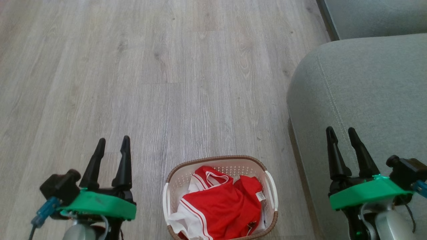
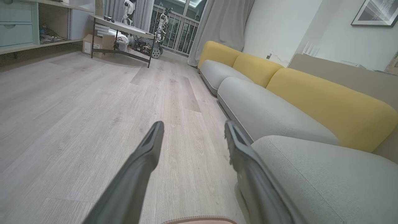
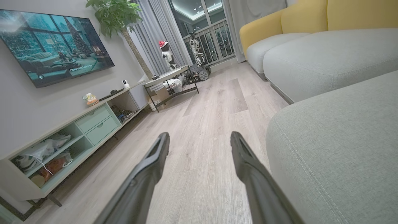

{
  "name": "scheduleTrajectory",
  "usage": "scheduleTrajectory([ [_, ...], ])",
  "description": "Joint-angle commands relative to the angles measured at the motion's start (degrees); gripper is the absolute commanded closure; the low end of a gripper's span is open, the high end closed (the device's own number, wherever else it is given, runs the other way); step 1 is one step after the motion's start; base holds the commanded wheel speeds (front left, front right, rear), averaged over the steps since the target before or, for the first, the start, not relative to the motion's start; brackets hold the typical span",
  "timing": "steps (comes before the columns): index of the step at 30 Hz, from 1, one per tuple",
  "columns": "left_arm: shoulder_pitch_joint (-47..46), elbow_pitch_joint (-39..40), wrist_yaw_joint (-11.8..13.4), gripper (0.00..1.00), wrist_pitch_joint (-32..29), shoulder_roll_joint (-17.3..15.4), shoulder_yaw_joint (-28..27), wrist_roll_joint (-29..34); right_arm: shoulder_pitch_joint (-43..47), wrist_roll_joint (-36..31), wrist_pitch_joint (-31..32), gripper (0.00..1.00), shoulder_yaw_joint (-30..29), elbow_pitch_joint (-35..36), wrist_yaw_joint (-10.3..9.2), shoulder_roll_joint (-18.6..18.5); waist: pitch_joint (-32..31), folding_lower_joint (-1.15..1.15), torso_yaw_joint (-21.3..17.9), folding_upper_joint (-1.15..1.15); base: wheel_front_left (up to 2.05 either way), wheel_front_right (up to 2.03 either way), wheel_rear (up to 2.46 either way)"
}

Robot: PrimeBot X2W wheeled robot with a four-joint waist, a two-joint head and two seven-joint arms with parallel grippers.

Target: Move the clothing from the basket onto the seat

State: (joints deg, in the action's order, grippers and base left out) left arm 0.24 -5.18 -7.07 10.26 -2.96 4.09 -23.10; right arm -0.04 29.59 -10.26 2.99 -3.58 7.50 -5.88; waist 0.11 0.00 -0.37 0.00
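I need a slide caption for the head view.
Left gripper and right gripper open; red clothing lies in the basket beside the seat.

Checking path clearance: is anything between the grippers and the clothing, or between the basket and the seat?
Nothing visible. The clothing lies uncovered in the basket, between the open left gripper and right gripper; bare floor separates basket from seat.

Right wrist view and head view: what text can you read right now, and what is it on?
"Please come back to me": white subtitle on the TV screen in the right wrist view; the letters are small, so this is a best reading.
White tag on the clothing in the basket, head view: print too small to read.
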Motion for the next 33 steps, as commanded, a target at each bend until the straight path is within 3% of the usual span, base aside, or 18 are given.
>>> scheduleTrajectory([
  [1, -2.2, 2.2, -0.1, 0.00, 0.8, -0.9, -1.1, 1.8, -2.3, -1.6, -0.8, 0.00, 1.4, 2.6, -0.01, -1.3, 0.0, 0.00, 0.0, 0.00, 0.00, 0.00, 0.00],
  [24, -2.4, 3.6, -0.2, 0.00, 4.7, -0.8, 0.5, 17.1, -2.4, -15.3, -4.7, 0.00, 3.9, 5.1, -0.01, -2.4, 0.1, 0.00, -0.2, 0.00, 0.00, 0.00, 0.00],
  [33, -2.5, 3.2, -0.2, 0.00, 4.7, -0.8, 0.4, 17.3, -2.3, -15.5, -4.7, 0.00, 3.7, 4.9, -0.01, -2.3, 0.4, 0.00, 0.0, 0.00, 0.00, 0.00, 0.00],
])
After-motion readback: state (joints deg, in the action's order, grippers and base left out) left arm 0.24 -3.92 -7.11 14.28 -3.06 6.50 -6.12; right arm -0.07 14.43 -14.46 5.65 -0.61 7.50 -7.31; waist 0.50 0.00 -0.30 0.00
